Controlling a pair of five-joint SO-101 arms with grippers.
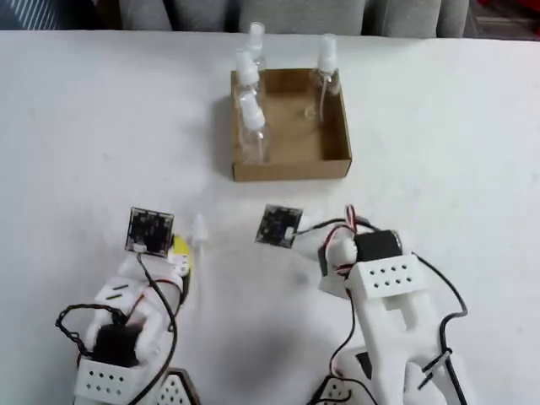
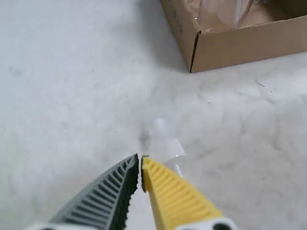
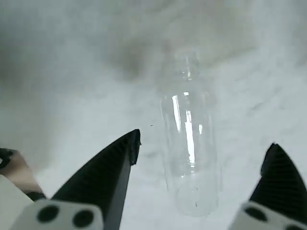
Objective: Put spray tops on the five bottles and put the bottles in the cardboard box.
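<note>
Fingers of the right gripper [image 3: 205, 143] stand wide apart, one black tip on either side of a clear bottle [image 3: 189, 148], touching it nowhere. That bottle lies flat on the white table [image 3: 57, 72] with no top. Its long axis runs straight away from the gripper, open neck at the far end, base nearest the wrist. The left gripper [image 2: 140, 161] has its grey and yellow fingers pressed together on nothing. A spray top [image 2: 165, 143] lies on the table just beyond the yellow tip. Farther out sits the cardboard box [image 1: 291, 169], open upward, with four upright bottles [image 1: 251, 126], spray tops fitted. Three stand along one side wall and one in the opposite far corner. Whether the rearmost stands inside or just behind, I cannot tell.
</note>
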